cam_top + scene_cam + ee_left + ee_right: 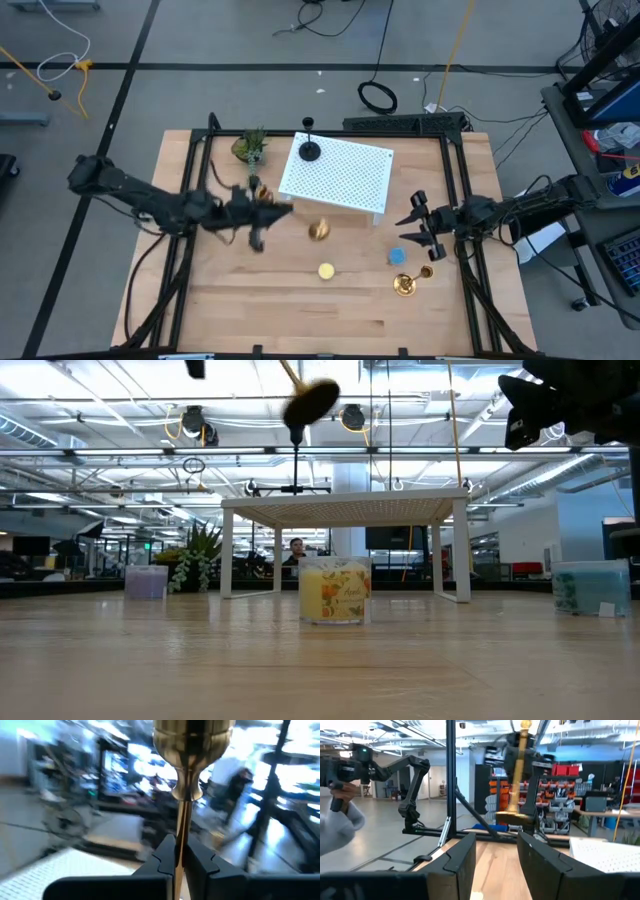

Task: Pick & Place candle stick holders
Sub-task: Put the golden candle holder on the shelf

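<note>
High view is showing the pale wooden table (250, 300) carrying everything, its planks smooth and lightly grained. The white perforated stand (337, 175) is sitting at the table's middle rear, a flat sheet dotted with holes on thin legs, with the short black candle stick holder (310, 148) standing on its rear left corner.

The left gripper (268, 208) is hovering just beside the stand's left edge, its jaws clenching the slim stem of a shiny brass candle stick holder (190, 775); the left wrist view is showing the stem pinched between the dark fingers (162, 857) with the rounded cup above them, and the right wrist view is showing its round base hanging clear of the wood.

The right gripper (420, 228) is hanging over the table's right side with its jaws partly open and gripping nothing. A second brass candle stick holder (408, 283) is lying tipped on the wood near the front right, just below that gripper.

A glass jar candle (335, 592) with a yellow label is standing in front of the stand, a small blue object (397, 257) is resting near the right gripper, and a green potted plant (251, 146) is sitting at the rear left.
</note>
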You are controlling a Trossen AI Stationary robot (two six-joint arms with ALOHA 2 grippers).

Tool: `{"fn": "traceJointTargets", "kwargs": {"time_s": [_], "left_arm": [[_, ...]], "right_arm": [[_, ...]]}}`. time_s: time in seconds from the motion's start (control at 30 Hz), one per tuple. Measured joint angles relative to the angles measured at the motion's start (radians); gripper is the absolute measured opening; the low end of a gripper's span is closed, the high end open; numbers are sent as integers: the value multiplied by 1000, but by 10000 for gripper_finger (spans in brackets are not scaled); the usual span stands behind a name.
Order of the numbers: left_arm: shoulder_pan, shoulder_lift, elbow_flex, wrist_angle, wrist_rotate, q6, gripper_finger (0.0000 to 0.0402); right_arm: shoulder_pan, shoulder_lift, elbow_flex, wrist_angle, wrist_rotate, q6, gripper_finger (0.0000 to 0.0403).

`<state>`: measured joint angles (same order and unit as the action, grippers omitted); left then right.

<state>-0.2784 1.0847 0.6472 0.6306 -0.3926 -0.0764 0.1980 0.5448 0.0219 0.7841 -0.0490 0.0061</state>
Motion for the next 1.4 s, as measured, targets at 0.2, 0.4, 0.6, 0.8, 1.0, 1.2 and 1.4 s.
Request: {"fn": "traceJointTargets", "kwargs": {"time_s": [0.2, 0.4, 0.6, 0.8, 1.0, 1.2, 1.4], "left_arm": [[175, 76, 75, -12, 43, -11, 16], [278, 240, 276, -132, 77, 56, 18], [360, 400, 456, -201, 78, 73, 19], [422, 525, 545, -195, 59, 66, 20], [463, 599, 567, -201, -32, 67, 20], [478, 607, 569, -194, -68, 71, 21], [487, 607, 569, -204, -73, 68, 21]], "right_arm": [[0, 1, 0, 14, 3, -42, 139], [-1, 7, 0, 20, 127, -56, 139], [-1, 8, 0, 10, 179, -49, 139], [0, 8, 0, -2, 179, -49, 139], [0, 9, 0, -26, 179, -44, 139], [0, 9, 0, -32, 179, -44, 139], [0, 9, 0, -32, 179, -44, 139]]}}
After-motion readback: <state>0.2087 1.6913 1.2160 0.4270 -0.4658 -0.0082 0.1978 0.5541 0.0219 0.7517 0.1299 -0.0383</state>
